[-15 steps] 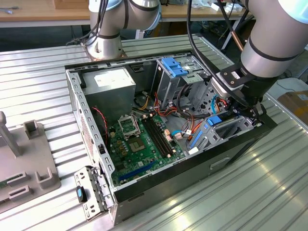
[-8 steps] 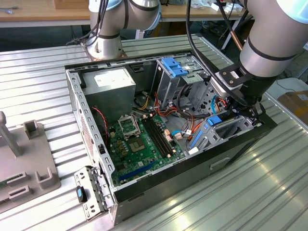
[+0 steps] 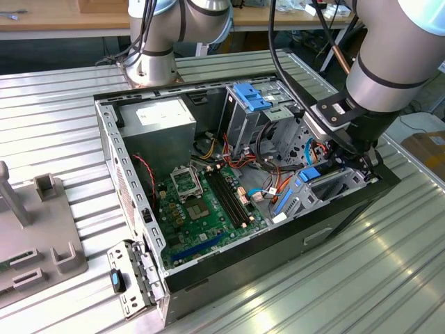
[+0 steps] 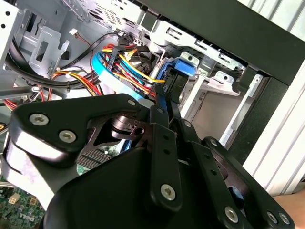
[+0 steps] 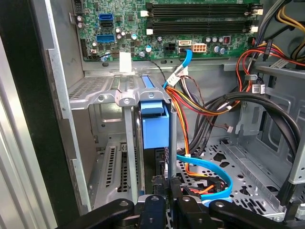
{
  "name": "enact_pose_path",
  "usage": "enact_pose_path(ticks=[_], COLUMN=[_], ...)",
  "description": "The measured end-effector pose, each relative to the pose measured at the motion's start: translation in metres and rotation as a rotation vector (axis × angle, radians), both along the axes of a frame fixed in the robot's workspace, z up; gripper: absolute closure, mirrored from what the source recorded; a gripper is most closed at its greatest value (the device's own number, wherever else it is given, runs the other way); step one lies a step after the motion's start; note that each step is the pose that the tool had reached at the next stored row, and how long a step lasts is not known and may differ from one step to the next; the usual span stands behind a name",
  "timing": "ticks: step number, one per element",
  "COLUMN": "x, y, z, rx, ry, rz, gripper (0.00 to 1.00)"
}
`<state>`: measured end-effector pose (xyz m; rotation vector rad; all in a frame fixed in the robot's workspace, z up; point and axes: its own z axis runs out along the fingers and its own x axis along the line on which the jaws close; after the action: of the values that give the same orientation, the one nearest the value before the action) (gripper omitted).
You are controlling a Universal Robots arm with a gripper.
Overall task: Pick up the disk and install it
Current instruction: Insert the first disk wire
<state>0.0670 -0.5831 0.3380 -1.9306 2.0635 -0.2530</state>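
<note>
1. An open PC case (image 3: 132, 209) lies on a ribbed metal table (image 3: 389, 278), its board (image 3: 201, 209) facing up.
2. The arm (image 3: 396, 62) reaches down into the case corner at the exterior view's right, beside the drive bay (image 3: 334, 184).
3. The gripper (image 3: 358, 154) sits low at that corner in the exterior view, its black body just above the bay's grey metal.
4. In the second wrist view, the gripper (image 4: 164, 107) has its fingers nearly closed by the drive bay's blue latch.
5. In the first wrist view, the latch (image 5: 156, 126) shows as a blue piece set upright between the bay's metal walls, next to the perforated cage (image 5: 109, 95).
6. The gripper (image 5: 164, 198) in that view is nearly closed near the latch, the black linkages spread out to either side.
7. A bundle of red, orange and yellow wires (image 5: 190, 102) runs just beside the latch, and a light blue cable (image 5: 219, 176) loops over the case floor near the fingers.
8. A blue ribbed latch (image 3: 252, 96) tops the other cage farther back in the case.
9. A grey fixture (image 3: 42, 236) rests on the table at the exterior view's left, well apart from the case.
</note>
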Motion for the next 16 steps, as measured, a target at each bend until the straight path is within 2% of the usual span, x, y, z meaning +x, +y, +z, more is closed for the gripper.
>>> enact_pose_path(ticks=[16], x=[0.0000], y=[0.0000], z=[-0.0029], rx=[0.0000], ry=[-0.0001], rz=[0.006], gripper=[0.84])
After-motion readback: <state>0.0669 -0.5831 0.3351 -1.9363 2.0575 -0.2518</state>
